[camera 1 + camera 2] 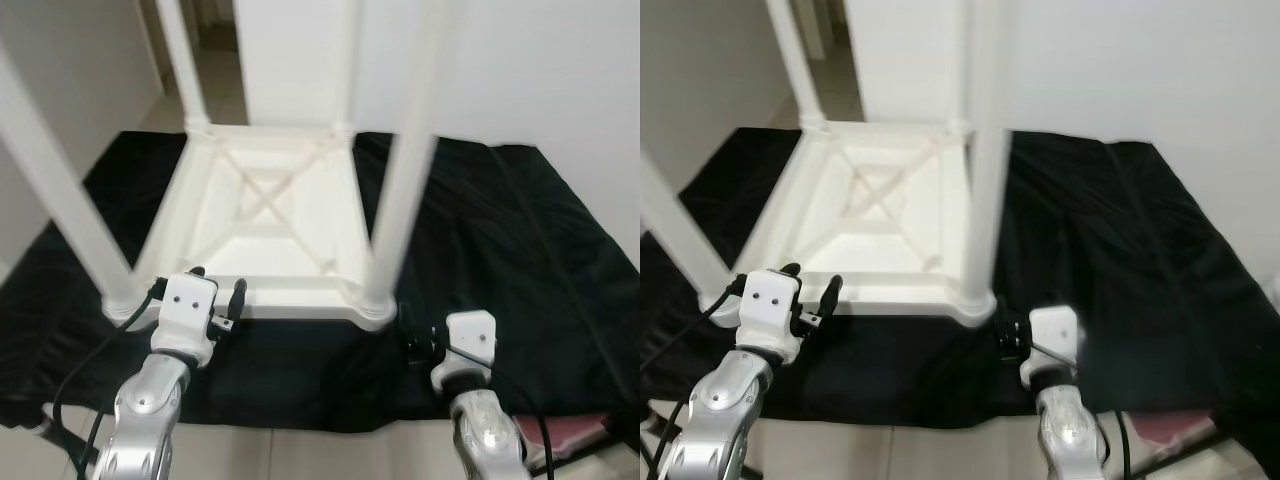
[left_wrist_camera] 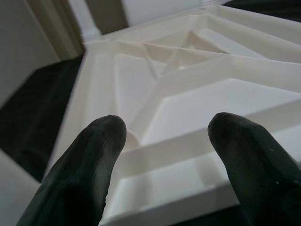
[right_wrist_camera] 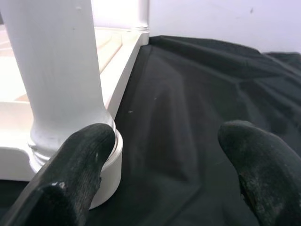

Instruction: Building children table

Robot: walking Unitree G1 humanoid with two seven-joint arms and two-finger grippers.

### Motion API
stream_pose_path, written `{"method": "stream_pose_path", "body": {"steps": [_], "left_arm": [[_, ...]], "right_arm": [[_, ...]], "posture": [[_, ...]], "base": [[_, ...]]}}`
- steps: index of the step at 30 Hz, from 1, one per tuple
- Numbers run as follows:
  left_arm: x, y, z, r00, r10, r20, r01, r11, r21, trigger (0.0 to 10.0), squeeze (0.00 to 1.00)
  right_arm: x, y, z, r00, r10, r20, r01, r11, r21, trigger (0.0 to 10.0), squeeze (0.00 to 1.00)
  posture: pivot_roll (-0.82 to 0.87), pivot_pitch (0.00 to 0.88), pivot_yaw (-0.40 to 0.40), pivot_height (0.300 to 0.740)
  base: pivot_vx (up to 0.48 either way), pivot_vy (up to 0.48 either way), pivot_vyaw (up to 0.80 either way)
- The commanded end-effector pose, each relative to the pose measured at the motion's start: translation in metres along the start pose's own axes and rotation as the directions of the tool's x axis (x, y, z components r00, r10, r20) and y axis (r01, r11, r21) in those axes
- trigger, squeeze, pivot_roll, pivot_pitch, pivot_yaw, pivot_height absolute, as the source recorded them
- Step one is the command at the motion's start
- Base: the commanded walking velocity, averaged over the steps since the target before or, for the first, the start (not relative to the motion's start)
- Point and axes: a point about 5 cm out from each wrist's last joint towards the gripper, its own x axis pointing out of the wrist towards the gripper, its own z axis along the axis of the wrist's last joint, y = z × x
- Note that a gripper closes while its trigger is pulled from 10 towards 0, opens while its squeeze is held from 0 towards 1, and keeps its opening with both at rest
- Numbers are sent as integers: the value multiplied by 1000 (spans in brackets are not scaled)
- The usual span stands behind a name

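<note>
A white children's table (image 1: 265, 230) lies upside down on a black cloth (image 1: 500, 240), with its legs pointing up. My left gripper (image 1: 217, 285) hovers at the table's near rim, close to the front left leg (image 1: 60, 190). It is open, and the ribbed underside (image 2: 188, 94) shows between its fingers (image 2: 99, 141). My right gripper (image 3: 164, 136) is low over the cloth just right of the front right leg (image 1: 400, 170). It is also open and empty, with one finger (image 3: 87, 150) right beside the leg's base (image 3: 61, 117).
The black cloth spreads wide to the right of the table. A white wall (image 1: 520, 70) stands behind, and a doorway (image 1: 215, 50) opens at the back left. Pale floor tiles (image 1: 300, 455) run along the near edge. A reddish object (image 1: 570, 435) lies at the bottom right.
</note>
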Motion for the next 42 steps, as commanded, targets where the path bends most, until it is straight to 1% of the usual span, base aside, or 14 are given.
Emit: {"method": "stream_pose_path", "body": {"steps": [1, 10, 17, 20, 21, 25, 32, 37, 39, 42], "left_arm": [[0, -3, 0, 1000, 29, 5, -29, 999, 12, 10000, 0], [3, -4, 4, 1000, 8, 27, -9, 999, 41, 10000, 0], [2, -13, 4, 998, -47, 38, 44, 996, 77, 10000, 0], [2, -13, 4, 998, -47, 38, 44, 996, 77, 10000, 0], [1, -15, 4, 997, -65, 43, 61, 994, 89, 10000, 0], [0, -17, 5, 994, -93, 51, 88, 992, 90, 10000, 0], [0, -16, 6, 995, -83, 56, 78, 993, 91, 10000, 0], [2, -16, 4, 997, -64, 50, 60, 995, 74, 10000, 0], [2, -15, 4, 997, -51, 49, 47, 995, 90, 10000, 0], [3, -15, 3, 998, -47, 46, 43, 995, 93, 10000, 0]], "right_arm": [[-5, -3, -9, 999, -22, -33, 22, 1000, -5, 10000, 0], [-6, -3, -9, 999, -33, -25, 33, 999, 4, 10000, 0], [-14, -7, -11, 999, -42, -23, 41, 999, -25, 10000, 0], [-14, -7, -11, 999, -42, -23, 41, 999, -25, 10000, 0], [-16, -8, -11, 999, -42, -21, 41, 999, -31, 10000, 0], [-17, -8, -9, 1000, -28, -9, 28, 998, -51, 10000, 0], [-16, -8, -7, 1000, -20, 0, 20, 998, -56, 10000, 0], [-15, -7, -5, 1000, 1, 11, 0, 998, -64, 10000, 0], [-15, -7, -5, 1000, 7, 15, -6, 998, -68, 10000, 0], [-14, -7, -2, 1000, 21, 23, -19, 997, -70, 10000, 0]], "posture": [[-7, 38, 39, 740], [-13, 30, 46, 740], [-22, 29, 49, 740], [-22, 29, 49, 740], [-22, 29, 49, 740], [-23, 35, 50, 740], [-26, 37, 49, 740], [-30, 33, 52, 740], [-31, 32, 50, 740], [-34, 29, 53, 740]], "base": [[0, 0, 0], [0, 0, 0], [0, 0, 0], [0, 0, 0], [0, 0, 0], [0, -127, 0], [0, -480, 0], [0, 0, 0], [0, 0, 0], [0, 0, 0]]}}
